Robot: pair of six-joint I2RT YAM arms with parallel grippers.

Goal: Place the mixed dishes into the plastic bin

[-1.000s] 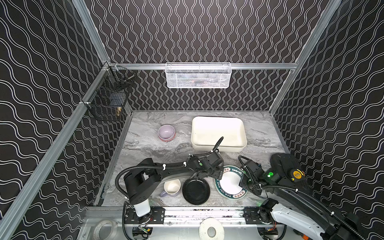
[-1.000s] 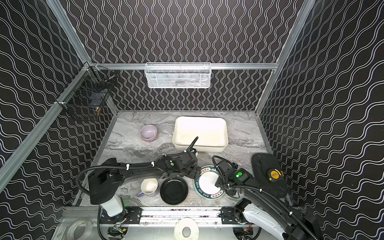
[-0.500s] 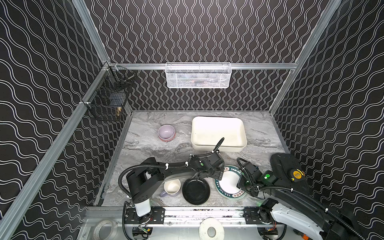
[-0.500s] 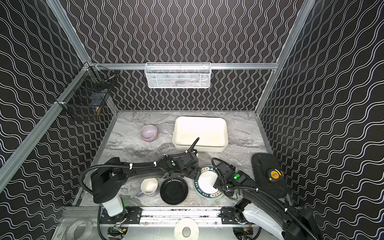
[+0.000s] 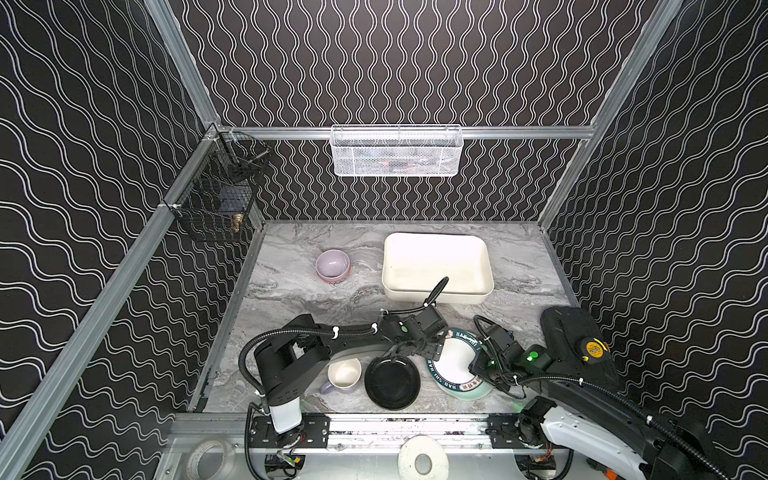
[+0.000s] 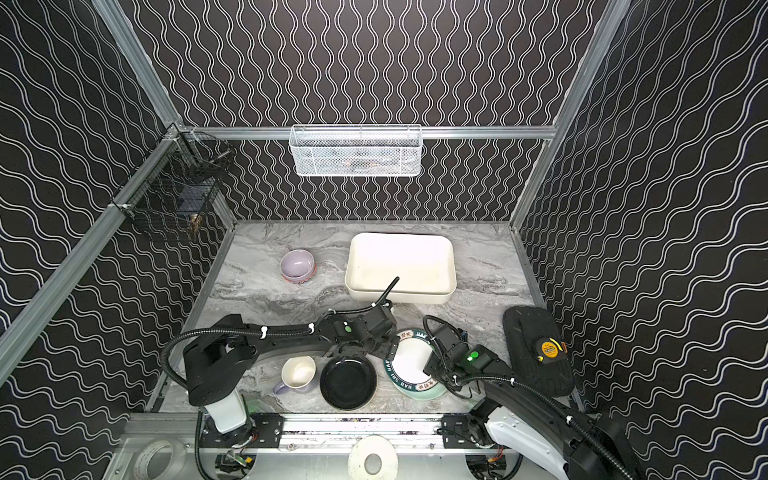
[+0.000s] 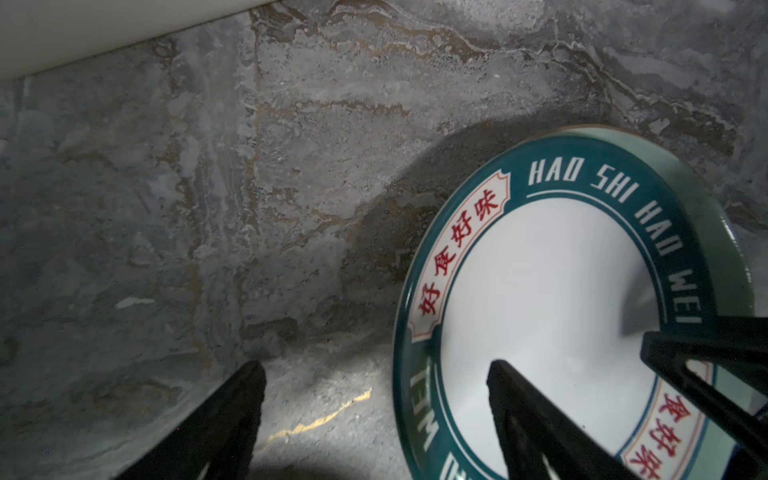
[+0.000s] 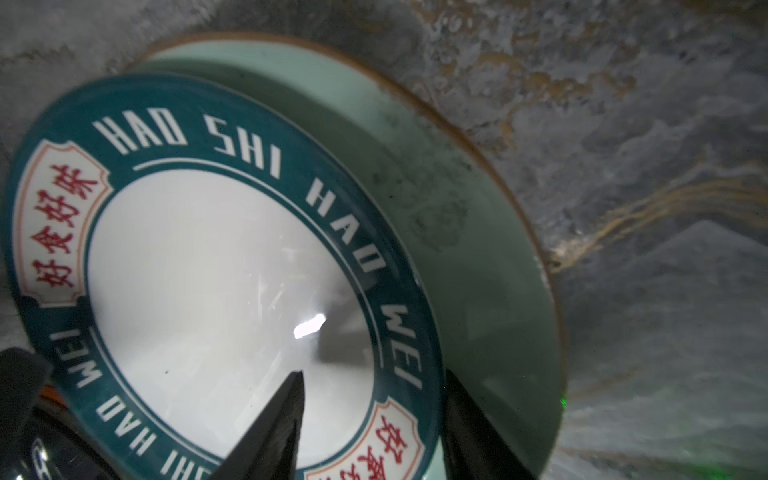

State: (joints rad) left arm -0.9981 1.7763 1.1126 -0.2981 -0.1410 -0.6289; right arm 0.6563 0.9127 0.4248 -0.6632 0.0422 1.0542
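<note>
Looking down on the grey marbled counter [image 5: 316,307], you find the plastic bin [image 5: 465,297] toward the back right, open side up, its long axis running left to right in both top views. At the near edge the mint plate [image 5: 478,392] lies flat, with the white green-rimmed plate [image 5: 455,365] on top of it, shifted off-centre toward the far left. Its dark green band reads HAO SHI HAO WEI in white capitals, with red Chinese characters in cream panels between. Just left of the stack lies the black plate [image 5: 392,382]. Well apart at the back left, the lilac bowl [image 5: 331,263] sits nested in the red-patterned bowl [image 5: 337,279], mouths up. Left of the black plate the lavender mug [image 5: 344,374] stands upright, handle pointing near-left. Your left gripper [image 7: 374,370] has its fingers wide, one over bare counter, one over the white centre, the rim between them. Your right gripper [image 8: 374,376] has its fingers at a middling gap astride the opposite rim, one over the white centre, one over the mint plate; you cannot tell whether they pinch it
</note>
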